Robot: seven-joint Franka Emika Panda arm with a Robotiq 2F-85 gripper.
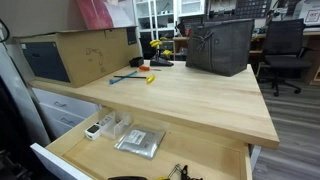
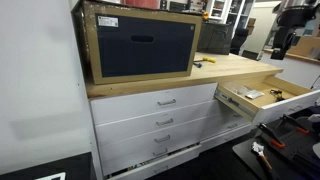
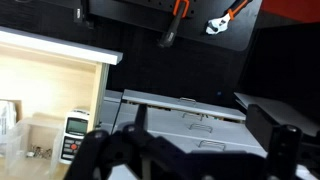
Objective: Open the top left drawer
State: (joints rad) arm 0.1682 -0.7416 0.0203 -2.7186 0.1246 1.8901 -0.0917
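Note:
The top left drawer (image 2: 150,101) is the uppermost white front in the stack of white drawers under the wooden counter. It looks shut, and its inside is hidden. In the wrist view it is the white front lowest in the picture, mostly hidden behind the gripper. My gripper (image 3: 205,140) shows as two dark fingers spread wide at the bottom of the wrist view. It is open and empty, and some way off from the drawer stack, touching nothing.
The wide wood drawer (image 1: 70,150) (image 2: 232,98) next to the stack stands pulled out, holding a clear plastic box (image 1: 108,127), a silver packet (image 1: 139,141) and a handheld meter (image 3: 72,136). On the counter (image 1: 200,100) are a cardboard box (image 2: 140,45) and a dark bag (image 1: 220,45).

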